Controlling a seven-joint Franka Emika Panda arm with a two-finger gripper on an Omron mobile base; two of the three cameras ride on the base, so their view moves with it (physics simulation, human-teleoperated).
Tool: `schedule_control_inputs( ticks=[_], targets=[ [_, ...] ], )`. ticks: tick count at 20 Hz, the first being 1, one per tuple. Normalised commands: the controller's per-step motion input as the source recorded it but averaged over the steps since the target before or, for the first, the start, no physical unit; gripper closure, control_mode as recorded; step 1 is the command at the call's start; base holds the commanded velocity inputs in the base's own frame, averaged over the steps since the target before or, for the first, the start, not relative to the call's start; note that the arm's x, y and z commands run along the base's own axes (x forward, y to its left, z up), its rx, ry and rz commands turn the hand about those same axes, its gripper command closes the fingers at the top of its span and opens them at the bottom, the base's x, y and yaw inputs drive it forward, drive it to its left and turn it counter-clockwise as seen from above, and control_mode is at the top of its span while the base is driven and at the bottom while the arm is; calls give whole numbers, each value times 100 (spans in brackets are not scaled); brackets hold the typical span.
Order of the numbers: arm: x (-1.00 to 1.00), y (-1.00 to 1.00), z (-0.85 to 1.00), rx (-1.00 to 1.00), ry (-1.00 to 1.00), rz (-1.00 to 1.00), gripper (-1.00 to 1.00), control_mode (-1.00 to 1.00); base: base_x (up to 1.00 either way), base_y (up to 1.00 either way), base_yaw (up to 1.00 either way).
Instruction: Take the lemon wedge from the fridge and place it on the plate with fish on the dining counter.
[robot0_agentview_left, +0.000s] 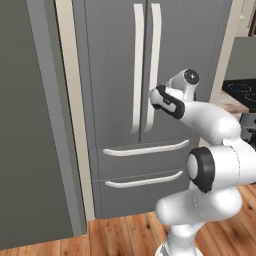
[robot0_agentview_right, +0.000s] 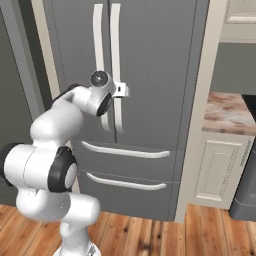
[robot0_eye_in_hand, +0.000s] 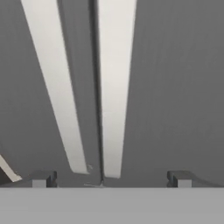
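While fridge (robot0_agentview_left: 125, 75) doors shut, we hover gripper (robot0_eye_in_hand: 109, 179), jaws apart, empty, just before right door handle (robot0_eye_in_hand: 114, 87); handle looks rigid, smooth, slippery; we'd grasp its lower part.

the fridge (robot0_agentview_left: 115, 75) runs off the top edge in both base views, so its upper part is cut away, and its closed doors hide everything inside. in the left base view the arm covers part of the right door. in the hand view the two door handles (robot0_eye_in_hand: 114, 87) are cropped at the top. on the right, the stone counter top (robot0_agentview_right: 227, 112) is cut by the picture's edge, and the dark appliance (robot0_agentview_right: 245, 200) below it shows just a corner.
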Motion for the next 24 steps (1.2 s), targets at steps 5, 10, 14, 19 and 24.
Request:
schedule_control_inputs(
  ticks=[5, 10, 14, 19, 24],
  targets=[
    [41, 0, 0, 0, 0, 0, -100, -100, 0, 0, 0],
    [43, 0, -4, 0, 0, 0, -100, -100, 0, 0, 0],
    [39, 0, -14, 0, 0, 0, -100, -100, 0, 0, 0],
    [39, 0, -16, 0, -1, 0, -100, -100, 0, 0, 0],
    [42, 0, -20, 0, -4, 0, -100, -100, 0, 0, 0]
  ],
)
